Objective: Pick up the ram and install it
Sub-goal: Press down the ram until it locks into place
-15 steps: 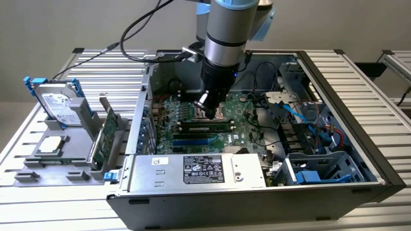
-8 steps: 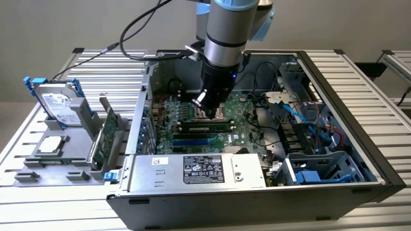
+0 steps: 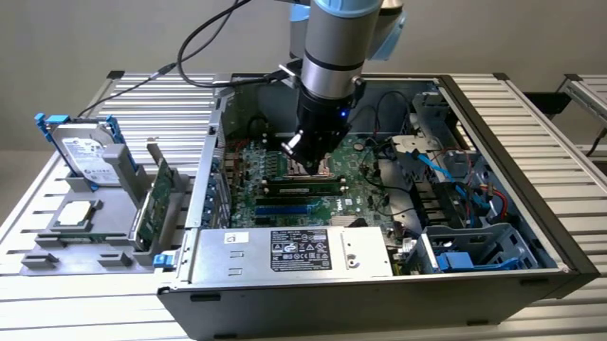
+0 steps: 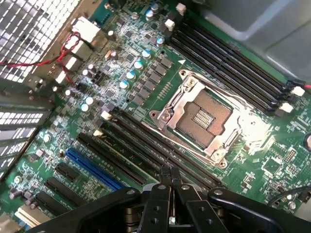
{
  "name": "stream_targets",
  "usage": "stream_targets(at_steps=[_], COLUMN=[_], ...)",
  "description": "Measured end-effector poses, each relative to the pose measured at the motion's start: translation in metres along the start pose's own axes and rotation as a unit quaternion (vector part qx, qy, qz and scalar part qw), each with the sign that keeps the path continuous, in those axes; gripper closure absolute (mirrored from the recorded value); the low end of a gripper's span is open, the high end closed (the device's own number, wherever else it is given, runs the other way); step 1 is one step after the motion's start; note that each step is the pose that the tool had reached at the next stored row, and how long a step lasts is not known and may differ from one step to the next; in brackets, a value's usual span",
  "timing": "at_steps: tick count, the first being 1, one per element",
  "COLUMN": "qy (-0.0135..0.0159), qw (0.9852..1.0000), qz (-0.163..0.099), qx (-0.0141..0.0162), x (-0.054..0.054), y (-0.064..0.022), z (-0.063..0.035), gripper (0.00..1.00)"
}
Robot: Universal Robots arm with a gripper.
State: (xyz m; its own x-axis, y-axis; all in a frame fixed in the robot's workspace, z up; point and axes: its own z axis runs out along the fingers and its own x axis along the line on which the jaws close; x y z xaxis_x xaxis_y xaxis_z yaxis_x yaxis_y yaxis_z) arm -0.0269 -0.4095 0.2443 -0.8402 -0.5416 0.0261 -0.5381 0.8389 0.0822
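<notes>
Green motherboard [image 4: 146, 82], slatted table [image 3: 142, 106], seemingly indoors

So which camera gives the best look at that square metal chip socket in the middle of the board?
The wrist view: the socket lies whole and unobstructed, its metal frame and contact field plain. In the exterior view the arm stands in front of it, so just a shiny sliver of the socket shows.
</notes>
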Motion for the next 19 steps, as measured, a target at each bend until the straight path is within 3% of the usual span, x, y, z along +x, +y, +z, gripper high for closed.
stream_targets(at_steps=[5,10,15,19], qy=[-0.0037,-0.0071,-0.0107,-0.0136], qw=[0.9990,0.9962,0.9914,0.9860], qz=[0.045,0.087,0.130,0.166], qx=[-0.0012,-0.0021,-0.0033,-0.0042], x=[0.0000,0.0000,0.0000,0.0000], y=[0.0000,-0.0001,-0.0001,-0.0002], z=[0.0005,0.0012,0.0018,0.0023], gripper=[0.89,0.89,0.89,0.89])
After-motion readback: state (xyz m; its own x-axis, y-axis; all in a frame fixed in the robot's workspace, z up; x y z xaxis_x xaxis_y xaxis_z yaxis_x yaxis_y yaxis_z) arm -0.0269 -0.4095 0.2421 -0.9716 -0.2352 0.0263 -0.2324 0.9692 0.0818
